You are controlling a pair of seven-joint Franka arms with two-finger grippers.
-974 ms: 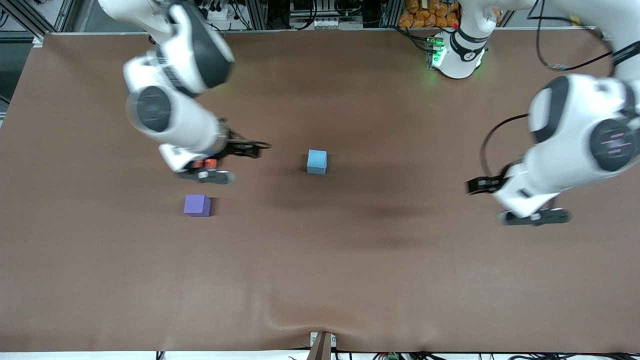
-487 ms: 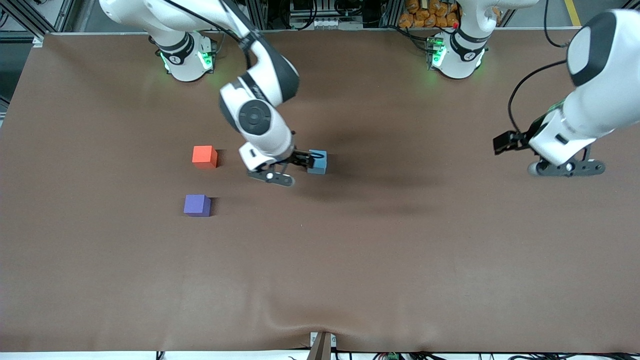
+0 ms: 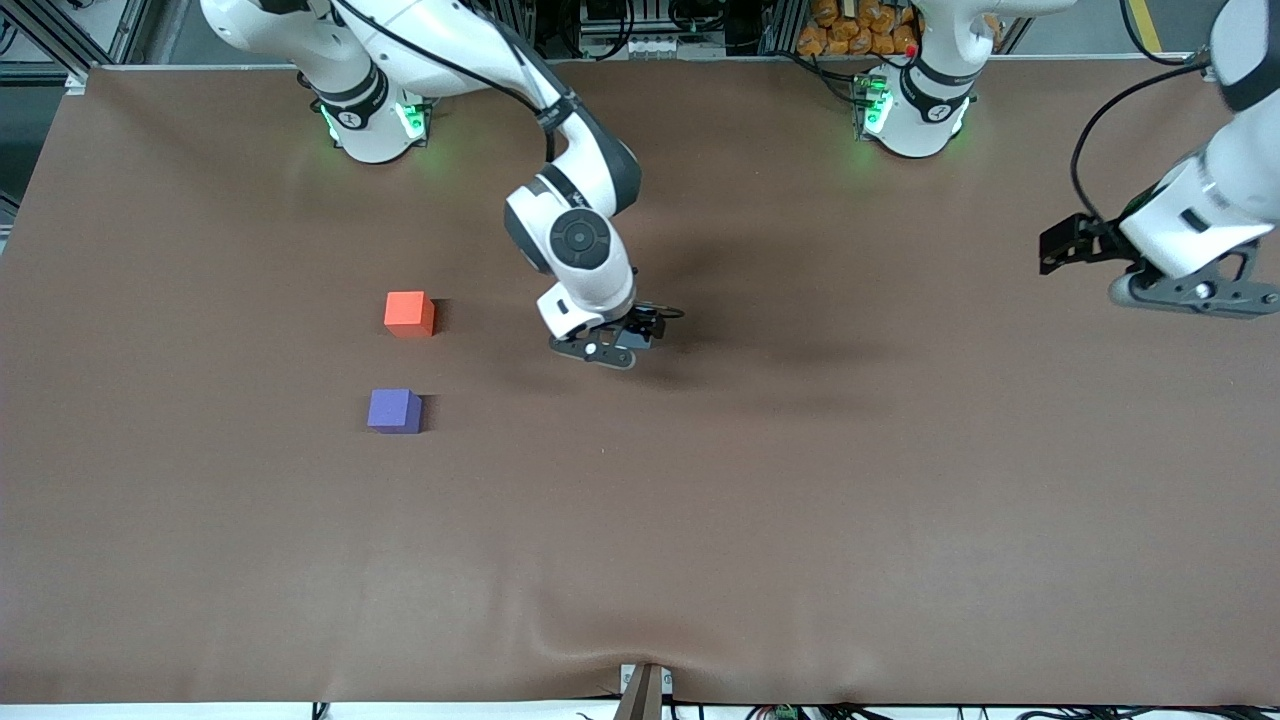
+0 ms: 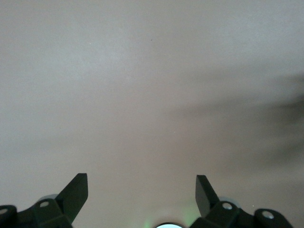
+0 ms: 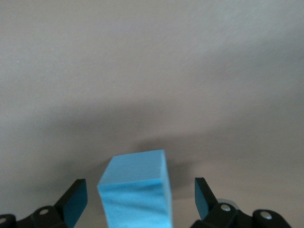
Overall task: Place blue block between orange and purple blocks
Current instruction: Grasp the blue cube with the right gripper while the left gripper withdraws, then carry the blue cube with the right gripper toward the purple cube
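Right wrist view: blue block (image 5: 135,190) sat on tabletop (image 5: 152,71) below right gripper (image 5: 141,197) fingers (image 5: 75,199), spread wide, not touching; cube, no long axis, one corner edge twd cam. Front view: right gripper (image 3: 612,345) hid block, mid-tabletop, well apart from orange block (image 3: 409,313) and purple block (image 3: 394,410). Left gripper (image 3: 1190,290) was moving up and away, fingers wide, empty.

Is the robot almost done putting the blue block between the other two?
Not yet. The right gripper is open above the blue block, not gripping. The orange block and purple block sit toward the right arm's end with an open gap. Grabbing, carrying and placing remain. The left gripper is moving away, open.
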